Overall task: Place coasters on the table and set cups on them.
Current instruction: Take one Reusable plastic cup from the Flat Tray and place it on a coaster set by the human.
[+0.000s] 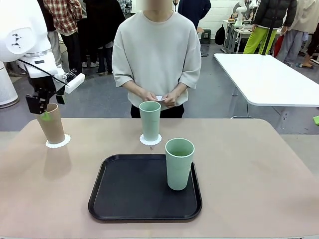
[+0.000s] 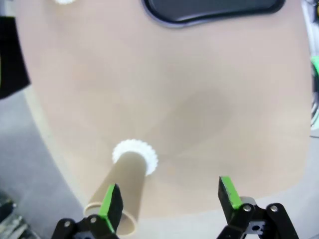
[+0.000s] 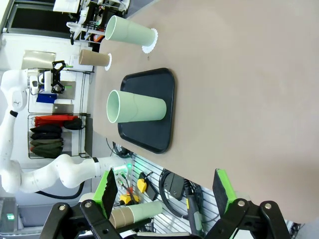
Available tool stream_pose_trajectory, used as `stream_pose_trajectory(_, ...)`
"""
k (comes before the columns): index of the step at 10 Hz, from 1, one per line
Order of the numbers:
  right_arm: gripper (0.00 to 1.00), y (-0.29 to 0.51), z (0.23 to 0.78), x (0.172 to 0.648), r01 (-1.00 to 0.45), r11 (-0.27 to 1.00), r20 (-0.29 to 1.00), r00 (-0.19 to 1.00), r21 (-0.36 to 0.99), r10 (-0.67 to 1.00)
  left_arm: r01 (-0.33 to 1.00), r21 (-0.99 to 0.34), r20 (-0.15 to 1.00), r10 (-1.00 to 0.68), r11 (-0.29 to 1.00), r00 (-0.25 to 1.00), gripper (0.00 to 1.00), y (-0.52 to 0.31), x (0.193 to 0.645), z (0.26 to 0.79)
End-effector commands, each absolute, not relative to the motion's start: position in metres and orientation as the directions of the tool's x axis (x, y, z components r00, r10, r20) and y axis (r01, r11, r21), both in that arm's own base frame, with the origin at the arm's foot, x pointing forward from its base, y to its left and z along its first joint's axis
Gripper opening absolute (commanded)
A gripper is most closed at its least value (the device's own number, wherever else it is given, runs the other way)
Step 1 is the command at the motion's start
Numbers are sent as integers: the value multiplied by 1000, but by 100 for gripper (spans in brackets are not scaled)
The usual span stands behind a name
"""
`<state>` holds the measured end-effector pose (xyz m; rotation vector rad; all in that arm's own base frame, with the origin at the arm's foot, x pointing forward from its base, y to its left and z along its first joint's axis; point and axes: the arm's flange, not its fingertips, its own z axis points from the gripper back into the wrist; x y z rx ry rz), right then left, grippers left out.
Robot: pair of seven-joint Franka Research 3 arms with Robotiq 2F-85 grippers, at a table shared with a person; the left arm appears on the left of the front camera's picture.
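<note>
left hand (image 2: 170,198) wide open and empty, just above the tan cup (image 1: 51,127) on a coaster (image 1: 58,143) at the table (image 1: 249,164) edge. right hand (image 3: 167,191) open, empty. far green cup (image 1: 149,119) stands on a second coaster (image 1: 150,142); near green cup (image 1: 179,164) on the black tray (image 1: 129,194).

tan cup (image 1: 52,123), green cups (image 1: 179,163), white coasters (image 1: 64,142), black tray (image 1: 129,194)

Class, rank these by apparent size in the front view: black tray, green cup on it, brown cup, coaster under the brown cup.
1. black tray
2. green cup on the tray and brown cup: similar; the green one is nearer, so unranked
3. coaster
</note>
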<state>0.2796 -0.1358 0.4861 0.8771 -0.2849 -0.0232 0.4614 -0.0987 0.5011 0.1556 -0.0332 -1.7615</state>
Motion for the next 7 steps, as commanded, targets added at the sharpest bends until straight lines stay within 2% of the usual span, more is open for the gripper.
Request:
stream_pose_trajectory(1, 100, -136, 486, 280, -105, 629, 242, 961, 770, -135, 973, 121, 32, -979, -195, -201, 100, -101, 445, 467)
stream_pose_trajectory(2, 100, -136, 486, 280, -105, 629, 242, 961, 770, -135, 975, 109, -86, -978, -196, -187, 100, -99, 461, 501)
stream_pose_trajectory(7, 100, -136, 486, 280, -105, 629, 242, 961, 770, -135, 975, 109, -86, -978, -196, -187, 100, -99, 461, 501)
